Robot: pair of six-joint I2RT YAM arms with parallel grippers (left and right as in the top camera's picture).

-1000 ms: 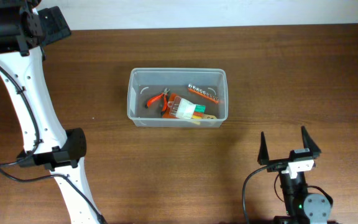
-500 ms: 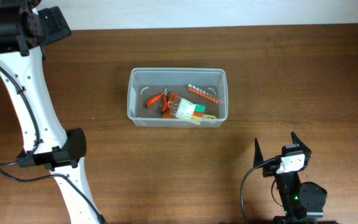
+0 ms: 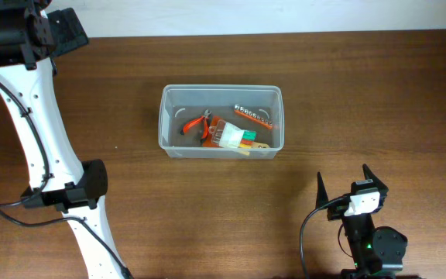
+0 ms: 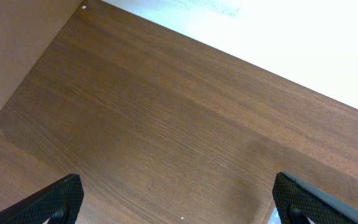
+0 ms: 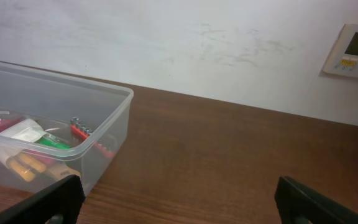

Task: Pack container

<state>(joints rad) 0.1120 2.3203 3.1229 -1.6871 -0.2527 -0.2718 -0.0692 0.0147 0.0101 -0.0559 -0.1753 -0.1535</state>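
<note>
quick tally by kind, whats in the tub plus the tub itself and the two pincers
clear rectangular plastic container: 1
orange-handled pliers: 1
orange strip of silver bits: 1
white packet with green and yellow pieces: 1
black pincers, both open: 2 (left pincer, right pincer)
total: 6; anything under the packet is too hidden to count

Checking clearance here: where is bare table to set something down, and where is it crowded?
Bare wood lies between the container and the right gripper, between it and the left arm, and to its right. Crowded: tools inside the container.
</note>
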